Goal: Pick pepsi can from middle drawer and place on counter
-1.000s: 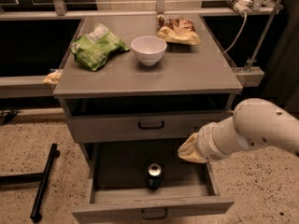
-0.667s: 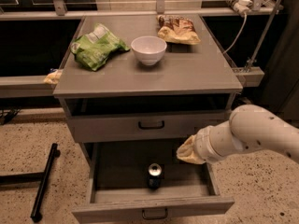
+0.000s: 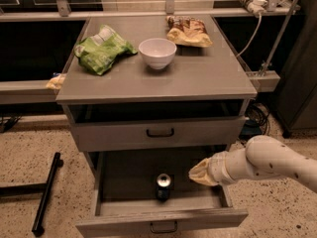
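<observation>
The pepsi can (image 3: 163, 185) stands upright in the open middle drawer (image 3: 119, 208), near its front wall and about at the centre; it is dark with a silver top. My gripper (image 3: 199, 173) is at the end of the white arm that comes in from the right. It hangs over the right part of the drawer, a short way right of the can and slightly above it, not touching it. The counter (image 3: 198, 76) is the grey top of the cabinet above.
On the counter are a white bowl (image 3: 157, 52), a green bag (image 3: 101, 49) and a brown snack bag (image 3: 188, 31). The upper drawer front (image 3: 119, 133) is shut. A black bar (image 3: 47, 192) lies on the floor at left. Cables hang at right.
My gripper and arm have moved down and slightly left, lower into the drawer opening and closer to the can. The can has not moved.
</observation>
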Motion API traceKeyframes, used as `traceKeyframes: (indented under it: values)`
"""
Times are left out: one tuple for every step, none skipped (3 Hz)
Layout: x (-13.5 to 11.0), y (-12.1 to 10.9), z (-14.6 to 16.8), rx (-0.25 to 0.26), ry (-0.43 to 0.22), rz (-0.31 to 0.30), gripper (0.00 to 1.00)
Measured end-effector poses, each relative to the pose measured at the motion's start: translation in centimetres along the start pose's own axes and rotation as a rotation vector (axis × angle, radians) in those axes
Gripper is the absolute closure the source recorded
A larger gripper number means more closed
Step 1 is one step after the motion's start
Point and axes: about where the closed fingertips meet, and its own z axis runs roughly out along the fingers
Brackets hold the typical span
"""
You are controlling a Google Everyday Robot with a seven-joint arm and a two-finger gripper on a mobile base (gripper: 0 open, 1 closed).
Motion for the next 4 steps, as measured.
traceKeyframes:
  values:
    - [0.0,0.0,0.0,0.0,0.0,0.0,1.0]
    - [1.0,-0.2,1.3,0.005,-0.007,-0.017,1.0]
    - [1.8,-0.9,3.7,0.008,-0.03,-0.055,1.0]
    - [4.8,-2.3,8.2,0.011,-0.071,-0.108,1.0]
